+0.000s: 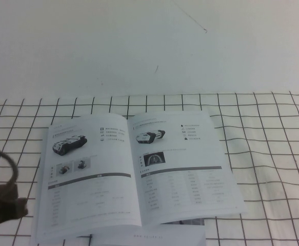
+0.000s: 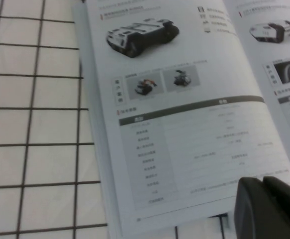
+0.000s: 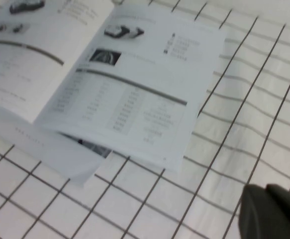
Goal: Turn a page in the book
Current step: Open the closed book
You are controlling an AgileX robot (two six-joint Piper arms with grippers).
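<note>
The book [image 1: 134, 174] lies open and flat on the checked cloth, in the middle of the high view. Its left page [image 1: 90, 177] and right page [image 1: 185, 166] each show small vehicle photos, a grey bar and a text table. My left gripper [image 2: 263, 182] is shut and empty, hovering just off the outer edge of the left page [image 2: 184, 129]; in the high view the left arm [image 1: 3, 205] shows dark at the lower left. My right gripper [image 3: 265, 190] is shut and empty over bare cloth, off the book's near right corner [image 3: 172, 162]. It is out of the high view.
A white sheet [image 1: 149, 237] with a dark picture and one line of small text lies under the book's near edge, also in the right wrist view [image 3: 50, 144]. The white cloth with black grid lines [image 1: 272, 154] covers the table. A white wall rises behind.
</note>
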